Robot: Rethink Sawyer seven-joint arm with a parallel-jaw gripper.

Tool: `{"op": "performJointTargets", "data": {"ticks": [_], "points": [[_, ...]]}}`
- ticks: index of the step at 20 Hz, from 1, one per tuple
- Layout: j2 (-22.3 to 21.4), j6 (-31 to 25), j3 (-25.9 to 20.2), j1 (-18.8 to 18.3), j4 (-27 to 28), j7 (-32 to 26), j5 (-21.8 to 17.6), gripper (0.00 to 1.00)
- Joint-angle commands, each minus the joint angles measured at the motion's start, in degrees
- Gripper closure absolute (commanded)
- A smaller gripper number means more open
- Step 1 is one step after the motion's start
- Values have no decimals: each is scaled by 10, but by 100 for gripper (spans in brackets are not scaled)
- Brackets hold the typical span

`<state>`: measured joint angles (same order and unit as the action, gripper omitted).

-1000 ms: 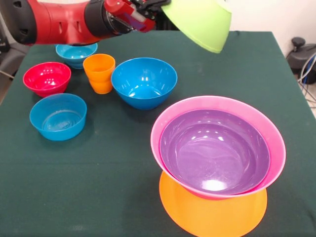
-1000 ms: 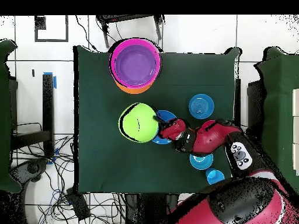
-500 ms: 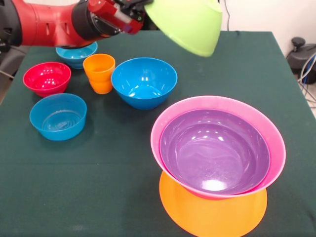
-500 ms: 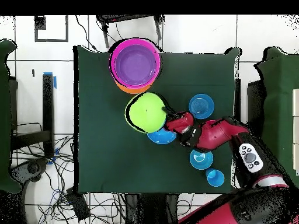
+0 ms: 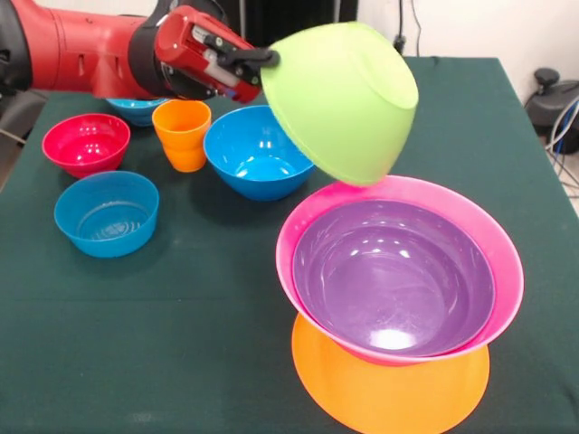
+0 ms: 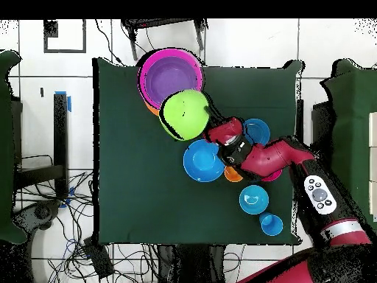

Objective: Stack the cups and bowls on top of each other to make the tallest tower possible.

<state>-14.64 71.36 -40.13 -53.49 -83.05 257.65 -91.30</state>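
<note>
The large blue bowl (image 5: 263, 149) served as landmark on the green cloth of the table (image 5: 181, 325). Left of it stood the red bowl (image 5: 86, 142), a light blue bowl (image 5: 107, 213) nearer the viewer, and, just beside the landmark, the orange cup (image 5: 183, 133), upright and glossy. Behind the cup a second light blue bowl (image 5: 136, 108) showed partly under the red arm (image 5: 90, 54). The gripper (image 5: 258, 59) was clamped on the rim of the green bowl (image 5: 339, 99), which hung tilted, its pale underside facing the viewer, above and right of the landmark. Right of and nearer than the landmark stood the tower (image 5: 398, 298): orange bowl (image 5: 389, 393) upturned as base, pink bowl (image 5: 507, 271) on it, purple bowl (image 5: 393, 276) nested inside, glossy with highlights.
</note>
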Motion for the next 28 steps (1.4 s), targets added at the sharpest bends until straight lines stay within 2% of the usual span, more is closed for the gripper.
{"op": "performJointTargets", "data": {"ticks": [1, 8, 12, 16, 22, 28], "points": [[28, -94, -74, 1, 1, 163, -4, 100], [-3, -144, -115, -26, -44, 165, 9, 100], [-6, -148, -119, -29, -52, 169, 8, 100], [2, -141, -107, -17, -35, 168, 2, 100], [35, -107, -79, 7, 29, 162, -12, 100], [58, -101, -62, 26, 87, 150, -20, 100]]}}
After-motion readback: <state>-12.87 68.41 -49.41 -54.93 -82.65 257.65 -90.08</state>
